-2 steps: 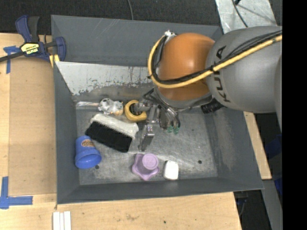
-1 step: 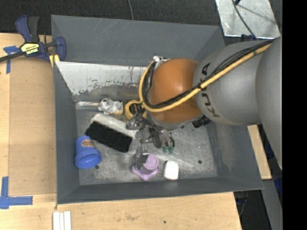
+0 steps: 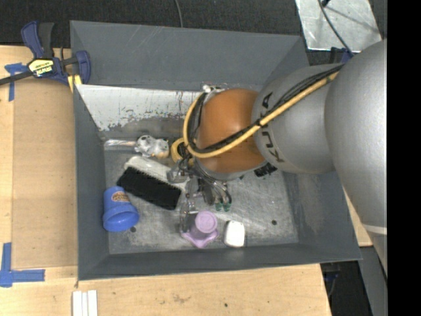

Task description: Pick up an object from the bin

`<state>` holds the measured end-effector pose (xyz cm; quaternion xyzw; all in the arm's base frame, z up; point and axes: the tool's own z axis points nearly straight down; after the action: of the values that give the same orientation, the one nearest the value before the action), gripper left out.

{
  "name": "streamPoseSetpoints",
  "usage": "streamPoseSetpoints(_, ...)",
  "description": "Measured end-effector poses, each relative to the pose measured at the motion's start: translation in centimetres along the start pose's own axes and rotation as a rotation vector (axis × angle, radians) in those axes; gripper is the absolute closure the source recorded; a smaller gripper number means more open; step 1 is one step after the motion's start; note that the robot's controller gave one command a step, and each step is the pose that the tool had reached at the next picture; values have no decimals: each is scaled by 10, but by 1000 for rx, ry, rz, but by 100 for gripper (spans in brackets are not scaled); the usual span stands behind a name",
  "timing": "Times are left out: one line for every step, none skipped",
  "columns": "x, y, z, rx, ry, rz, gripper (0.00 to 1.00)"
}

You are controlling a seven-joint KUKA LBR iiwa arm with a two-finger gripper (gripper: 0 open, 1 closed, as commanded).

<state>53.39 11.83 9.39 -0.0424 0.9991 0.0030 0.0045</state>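
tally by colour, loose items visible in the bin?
Blue: 1, cup
Black: 1, brush
Purple: 1, small cup
White: 1, small block
Clear: 1, crumpled piece by the back wall
Total: 5 in plain sight

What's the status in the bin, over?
Gripper down inside the bin, just above the purple cup. Cup lies by the near wall. Black brush and white block close beside.

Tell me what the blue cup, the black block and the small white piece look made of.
Blue cup: likely moulded plastic, with even colour and a slight sheen. Black block: matt and dull, perhaps foam or bristles; I cannot settle which. White piece: smooth with rounded corners, maybe plastic or rubber.
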Motion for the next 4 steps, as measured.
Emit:
streamPoseSetpoints(-6, -2, 0, 1, -31, 26, 0)
streamPoseSetpoints(-20, 14, 4, 7, -22, 4, 0)
streamPoseSetpoints(-9, -6, 19, 0, -9, 194, 100)
streamPoseSetpoints(-9, -6, 19, 0, -9, 194, 100)
